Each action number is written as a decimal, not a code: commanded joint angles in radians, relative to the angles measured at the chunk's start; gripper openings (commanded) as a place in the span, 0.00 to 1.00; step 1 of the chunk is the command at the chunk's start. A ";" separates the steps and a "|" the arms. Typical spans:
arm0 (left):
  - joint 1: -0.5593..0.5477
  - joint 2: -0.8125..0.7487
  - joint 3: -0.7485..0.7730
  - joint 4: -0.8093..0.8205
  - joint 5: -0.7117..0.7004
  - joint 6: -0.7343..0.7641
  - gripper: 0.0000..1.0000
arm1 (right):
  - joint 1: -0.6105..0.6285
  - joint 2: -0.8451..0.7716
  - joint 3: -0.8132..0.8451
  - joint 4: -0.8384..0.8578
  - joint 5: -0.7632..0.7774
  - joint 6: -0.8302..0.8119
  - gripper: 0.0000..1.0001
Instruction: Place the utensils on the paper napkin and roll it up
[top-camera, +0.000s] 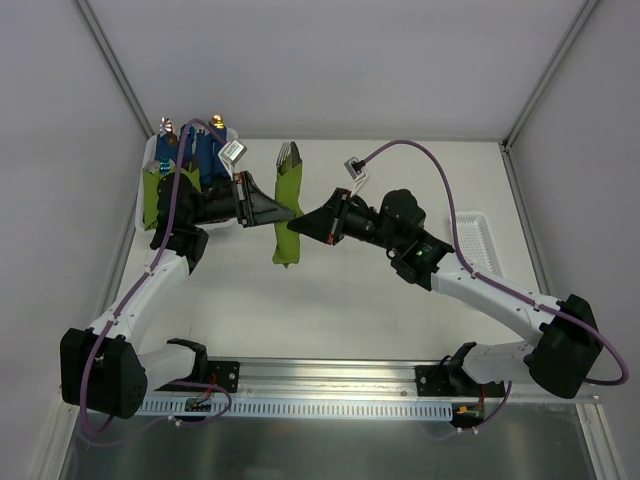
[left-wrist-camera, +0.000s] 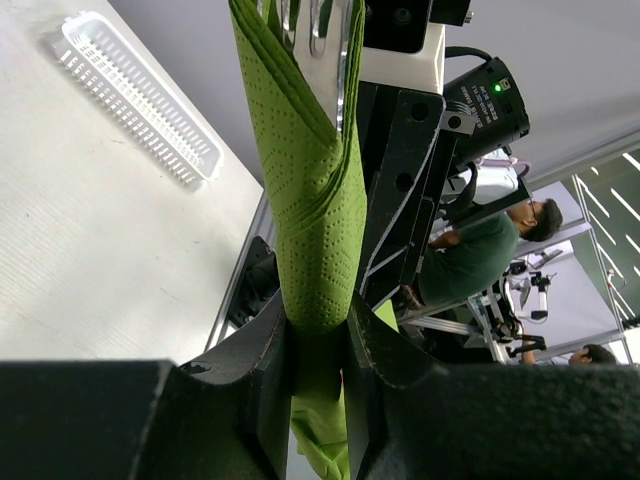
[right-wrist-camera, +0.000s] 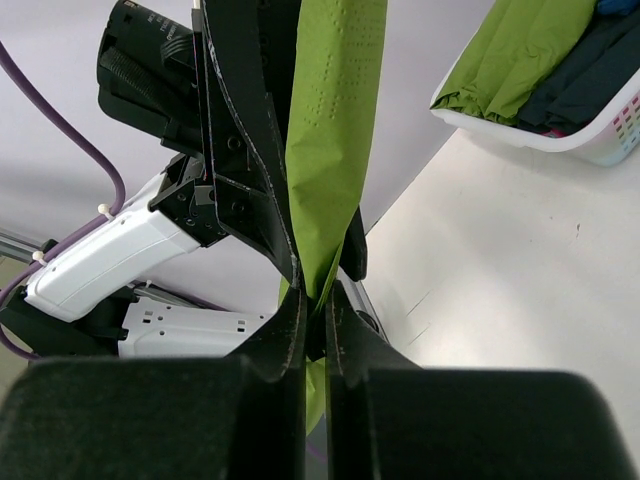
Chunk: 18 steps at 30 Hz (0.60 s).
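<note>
Top view: rolled paper napkin (top-camera: 287, 215) is sitting over the middle of the table (top-camera: 400, 320), long axis running near-far. The utensils (top-camera: 289, 152) are mostly hidden inside, tines poking out the far end. Both arms are reaching inward, left gripper (top-camera: 293, 210) and right gripper (top-camera: 306, 226) meeting at the roll.
Left wrist: jaws are clamping the roll.
Right wrist: jaws are nearly together, pinching its edge.

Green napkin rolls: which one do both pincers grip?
The roll mid-table with fork tines poking out; left pincer and right pincer pinch it. The other green roll lies in the white basket.
</note>
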 joint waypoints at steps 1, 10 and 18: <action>0.007 -0.010 0.014 0.033 0.025 -0.019 0.06 | 0.004 -0.008 0.047 0.085 -0.019 -0.020 0.00; 0.007 -0.031 -0.038 0.001 0.033 -0.021 0.26 | -0.007 -0.013 0.038 0.139 -0.019 0.000 0.00; 0.007 -0.038 -0.050 -0.010 0.036 -0.027 0.29 | -0.005 -0.007 0.037 0.160 -0.020 0.014 0.00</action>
